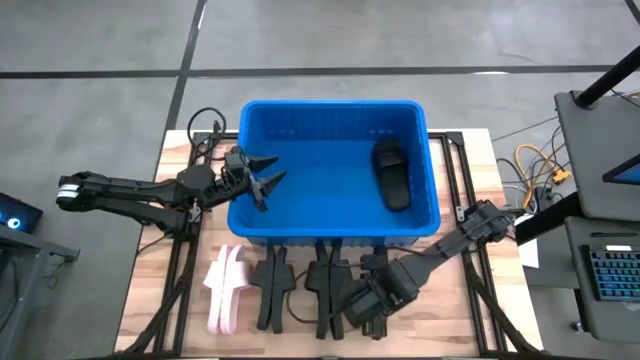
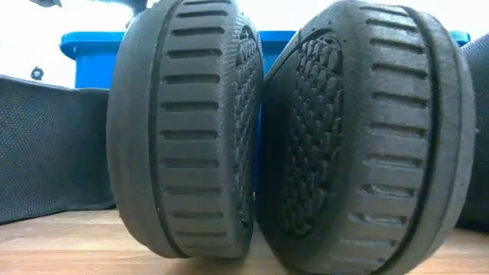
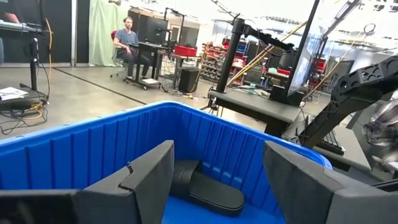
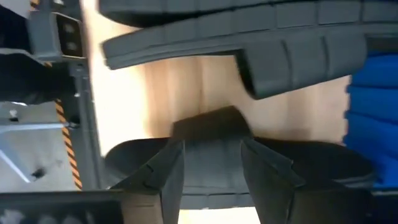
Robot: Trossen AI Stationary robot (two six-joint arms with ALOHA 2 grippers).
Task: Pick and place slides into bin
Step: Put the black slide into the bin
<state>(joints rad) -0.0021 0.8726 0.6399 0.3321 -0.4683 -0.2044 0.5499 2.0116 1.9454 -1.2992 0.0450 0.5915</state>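
One blue bin [image 1: 262, 150] is seen on the wooden table [image 1: 142, 310], set toward its far edge; from above its walls take up most of the table's width, and only narrow strips of wood are left on either side. One black slide [image 1: 391, 172] is counted inside it, lying along the right wall, with the rest of the blue floor bare. The same slide [image 3: 205, 190] is shown in the left wrist view, resting against the far wall of the bin [image 3: 93, 149].

In front of the bin, a row of slides stands on edge on the near part of the table. One pale pink pair [image 1: 224, 288] is seen at the left end. Beside it, black slides [image 1: 271, 288] are lined up close together; their exact number cannot be told from above, since the right end of the row is covered by the right arm. In the low view, two black soles [image 2: 187, 130] are seen upright and touching each other, blocking most of the bin behind.

The left gripper [image 1: 264, 176] is held over the bin's left wall, its fingers [image 3: 146, 177] spread apart with nothing between them. The right gripper [image 1: 366, 312] is lowered at the right end of the row, and its fingers [image 4: 171, 171] are seen spread above a black slide [image 4: 211, 155].

Black frame rails run along the table beside the row.
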